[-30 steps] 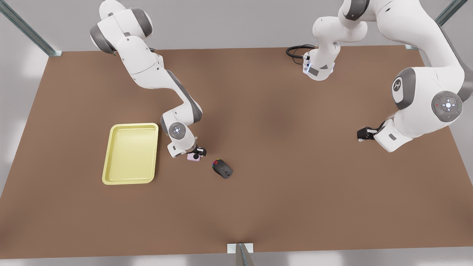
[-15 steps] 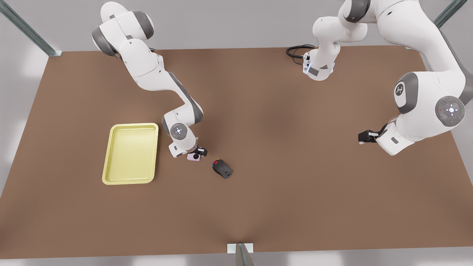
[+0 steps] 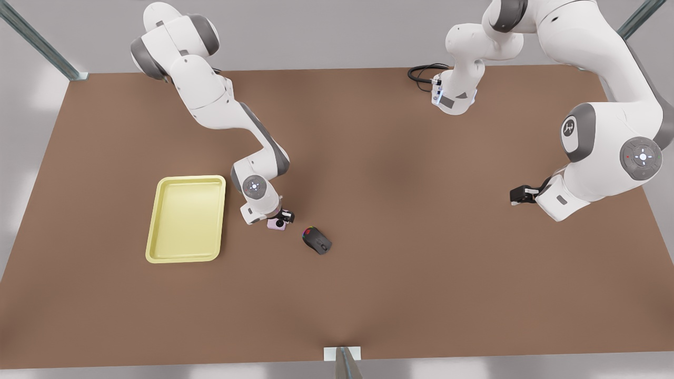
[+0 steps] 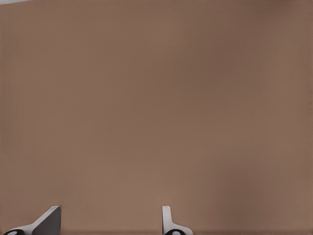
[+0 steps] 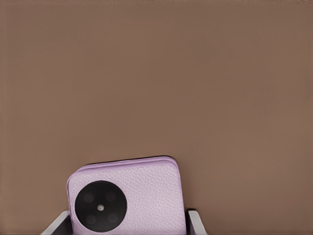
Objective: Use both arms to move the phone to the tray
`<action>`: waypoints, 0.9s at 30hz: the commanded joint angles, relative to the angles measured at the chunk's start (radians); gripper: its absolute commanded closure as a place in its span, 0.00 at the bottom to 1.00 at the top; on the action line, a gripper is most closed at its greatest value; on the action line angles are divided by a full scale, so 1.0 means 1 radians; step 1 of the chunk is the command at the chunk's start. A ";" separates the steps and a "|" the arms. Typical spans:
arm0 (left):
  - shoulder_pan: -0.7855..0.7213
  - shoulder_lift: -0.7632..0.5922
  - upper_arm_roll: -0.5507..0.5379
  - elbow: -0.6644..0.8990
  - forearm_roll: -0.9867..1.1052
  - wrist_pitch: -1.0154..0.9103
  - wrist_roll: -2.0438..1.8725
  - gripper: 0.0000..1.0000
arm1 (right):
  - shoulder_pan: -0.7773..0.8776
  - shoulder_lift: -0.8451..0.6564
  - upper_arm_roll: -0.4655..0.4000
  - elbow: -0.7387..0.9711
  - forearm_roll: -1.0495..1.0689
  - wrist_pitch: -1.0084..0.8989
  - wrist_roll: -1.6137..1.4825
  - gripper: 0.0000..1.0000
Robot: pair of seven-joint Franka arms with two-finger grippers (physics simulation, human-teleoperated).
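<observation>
My right gripper (image 3: 280,216) hugs the phone (image 3: 276,223) between its fingers so I can lift it; my left gripper (image 3: 515,196) waits open.

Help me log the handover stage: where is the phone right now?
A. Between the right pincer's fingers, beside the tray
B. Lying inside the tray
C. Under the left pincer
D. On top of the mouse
A: the phone sits between the right pincer's fingers, outside the tray; the left pincer waits open over bare table.
</observation>
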 commanded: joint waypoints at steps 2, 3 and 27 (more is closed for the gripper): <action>0.000 -0.001 0.000 0.000 0.001 -0.002 0.004 0.00 | -0.003 -0.006 0.000 0.001 0.001 -0.003 -0.004 0.11; 0.000 -0.001 0.000 0.000 0.001 -0.002 0.004 0.00 | -0.001 -0.007 0.000 0.001 0.001 -0.003 -0.005 0.11; 0.000 0.000 0.000 0.000 0.001 -0.001 0.004 0.00 | -0.001 0.007 0.000 0.005 0.001 -0.003 -0.007 0.19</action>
